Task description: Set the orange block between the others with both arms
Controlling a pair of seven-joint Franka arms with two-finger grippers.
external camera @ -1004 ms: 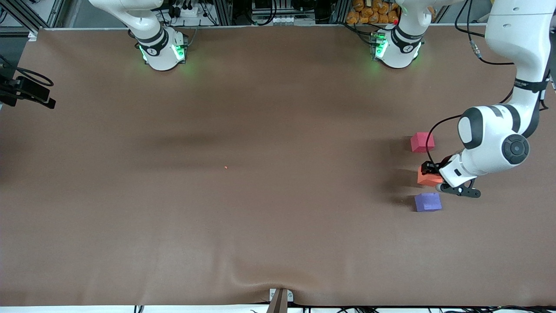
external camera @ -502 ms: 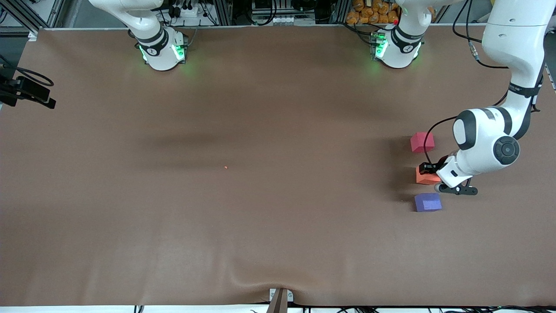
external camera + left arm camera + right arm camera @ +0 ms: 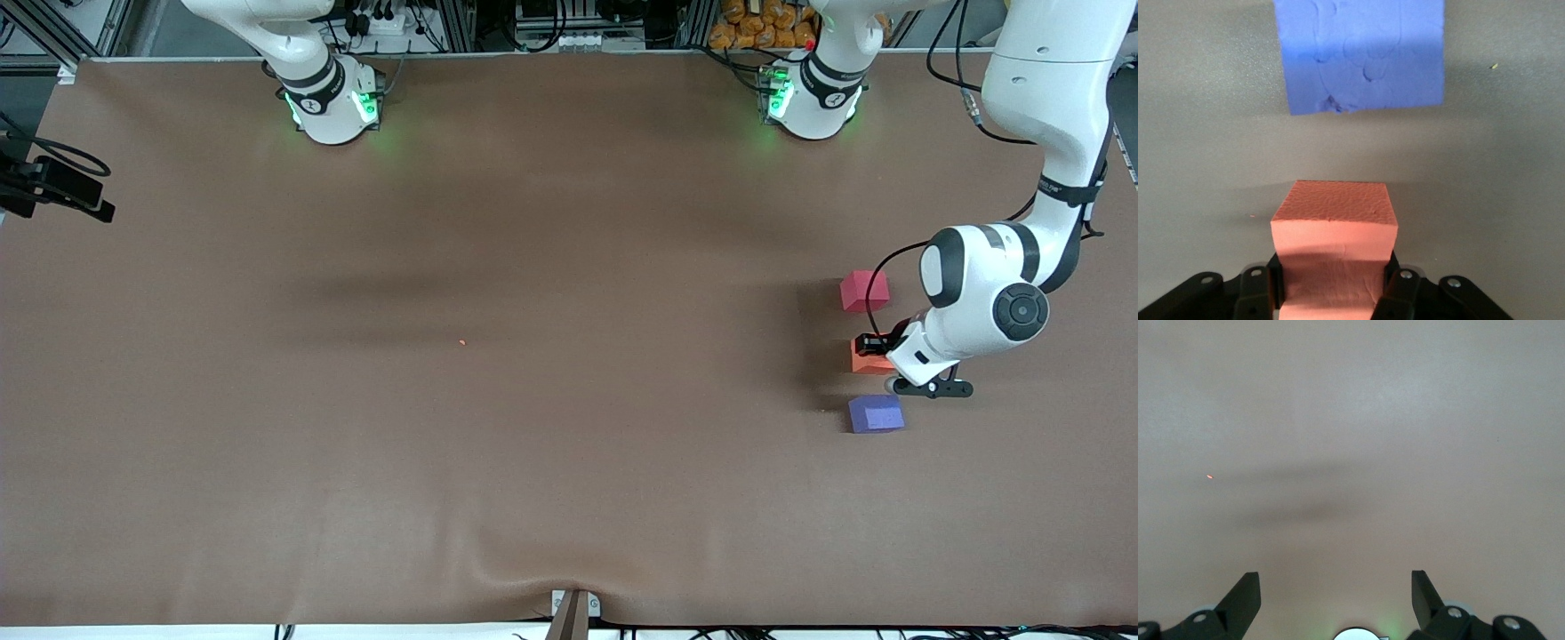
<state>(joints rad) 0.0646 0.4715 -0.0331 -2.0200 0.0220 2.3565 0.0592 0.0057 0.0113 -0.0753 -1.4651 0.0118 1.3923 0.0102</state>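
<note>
No text, label, brand, number or sign can be read anywhere in these views. There are small dark markings on the black band of the left arm [image 3: 1062, 187] and on the bands above both green-lit bases [image 3: 333, 102], but they are too small to make out.
</note>
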